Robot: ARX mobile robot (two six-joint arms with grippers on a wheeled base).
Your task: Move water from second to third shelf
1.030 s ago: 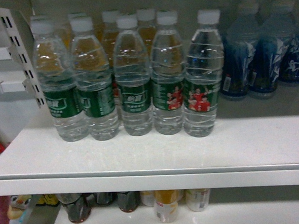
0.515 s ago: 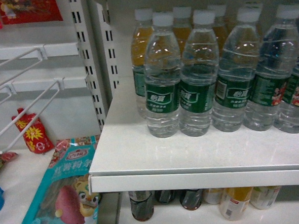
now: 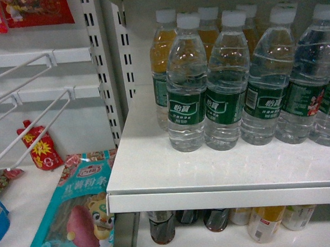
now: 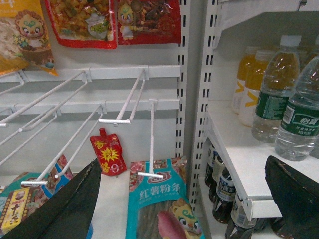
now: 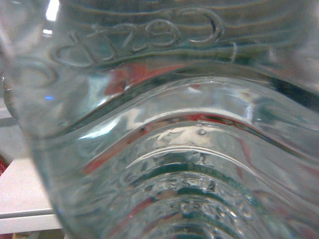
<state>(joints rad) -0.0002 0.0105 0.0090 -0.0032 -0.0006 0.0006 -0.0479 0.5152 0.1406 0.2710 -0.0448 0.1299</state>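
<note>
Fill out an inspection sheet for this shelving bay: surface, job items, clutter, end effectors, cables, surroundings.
Surface: white shelf, front strip bare.
Job's things: water bottles, green labels, white caps, upright in a front row; the right wrist view is filled by clear ribbed plastic at very close range.
Clutter: yellow drink bottles behind the water; dark bottles on the shelf below.
End effectors: left end effector open, nothing between its fingers; right one not visible, state cannot be told.
Cables: nothing seen.
Surroundings: white peg hooks, mostly bare; teal snack bag, red pouch and hanging red snack packs in the left bay.
</note>
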